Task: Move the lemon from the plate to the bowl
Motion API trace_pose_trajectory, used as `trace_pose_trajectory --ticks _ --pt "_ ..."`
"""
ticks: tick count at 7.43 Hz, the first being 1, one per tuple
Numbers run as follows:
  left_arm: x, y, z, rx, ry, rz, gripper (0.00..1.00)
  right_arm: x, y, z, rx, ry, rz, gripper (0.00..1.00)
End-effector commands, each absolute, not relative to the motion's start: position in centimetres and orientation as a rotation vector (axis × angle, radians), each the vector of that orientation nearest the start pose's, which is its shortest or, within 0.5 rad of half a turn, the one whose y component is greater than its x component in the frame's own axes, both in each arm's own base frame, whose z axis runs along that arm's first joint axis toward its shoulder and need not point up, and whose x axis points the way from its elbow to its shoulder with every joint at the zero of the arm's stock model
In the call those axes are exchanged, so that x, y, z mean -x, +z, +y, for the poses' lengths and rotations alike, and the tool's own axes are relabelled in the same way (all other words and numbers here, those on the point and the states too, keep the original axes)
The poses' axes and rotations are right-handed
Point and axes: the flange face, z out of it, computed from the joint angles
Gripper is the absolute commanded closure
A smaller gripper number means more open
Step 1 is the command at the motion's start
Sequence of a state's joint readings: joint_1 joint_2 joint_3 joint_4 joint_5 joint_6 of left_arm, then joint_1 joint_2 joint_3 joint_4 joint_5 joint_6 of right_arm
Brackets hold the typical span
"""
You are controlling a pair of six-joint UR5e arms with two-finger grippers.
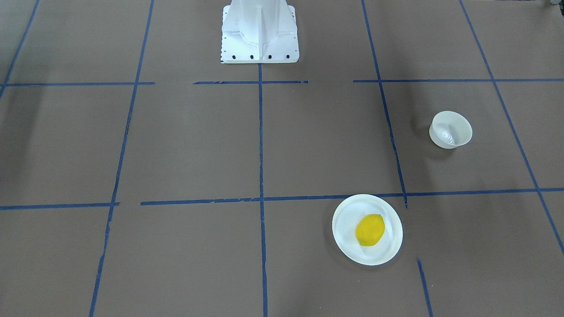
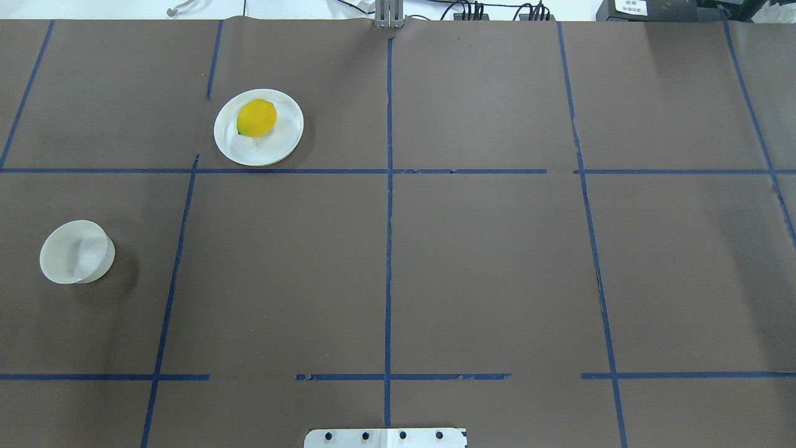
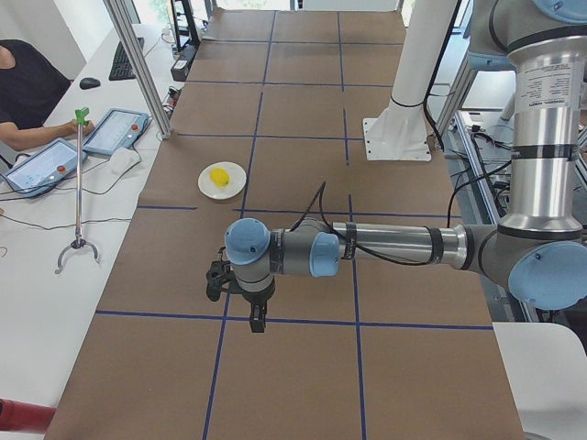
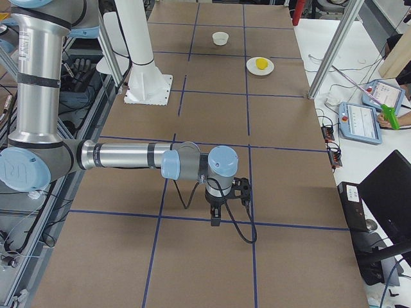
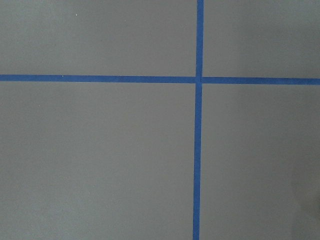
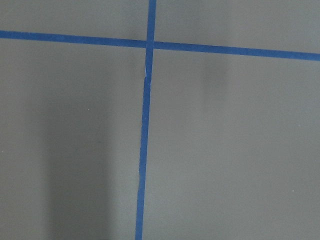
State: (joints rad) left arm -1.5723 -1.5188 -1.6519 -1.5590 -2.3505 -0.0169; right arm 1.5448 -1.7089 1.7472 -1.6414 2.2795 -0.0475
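Note:
The lemon (image 2: 256,117) lies on the white plate (image 2: 283,144) at the far left-centre of the table; it also shows in the front view (image 1: 370,229). The bowl (image 2: 76,251) stands upright and empty at the left edge, nearer the robot, apart from the plate. My left gripper (image 3: 258,324) shows only in the left side view, pointing down above bare table at the robot's left end. My right gripper (image 4: 215,221) shows only in the right side view, pointing down at the opposite end, far from both dishes. I cannot tell whether either is open or shut. Both wrist views show only brown table and blue tape.
The robot's white pedestal (image 1: 260,33) stands at the table's middle, robot side. Blue tape lines (image 2: 388,186) grid the brown surface. An operator (image 3: 23,87) with tablets (image 3: 115,130) sits at a side desk beyond an aluminium post (image 3: 138,64).

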Motion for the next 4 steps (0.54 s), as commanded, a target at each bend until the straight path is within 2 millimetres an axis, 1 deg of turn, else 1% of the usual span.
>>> trace_pose_trajectory --ticks 1,2,4 --pt "6.4 63.3 -47.6 -0.038 -0.002 0.779 0.00 -5.7 64.7 -43.2 0.023 -0.059 -0.709 0.00" --pt "6.3 61.5 -48.9 -0.070 0.012 0.787 0.00 -5.7 64.7 -43.2 0.023 -0.059 -0.709 0.00" --pt "5.4 56.9 -52.2 -0.157 0.067 0.792 0.00 -5.7 64.7 -43.2 0.023 -0.059 -0.709 0.00"
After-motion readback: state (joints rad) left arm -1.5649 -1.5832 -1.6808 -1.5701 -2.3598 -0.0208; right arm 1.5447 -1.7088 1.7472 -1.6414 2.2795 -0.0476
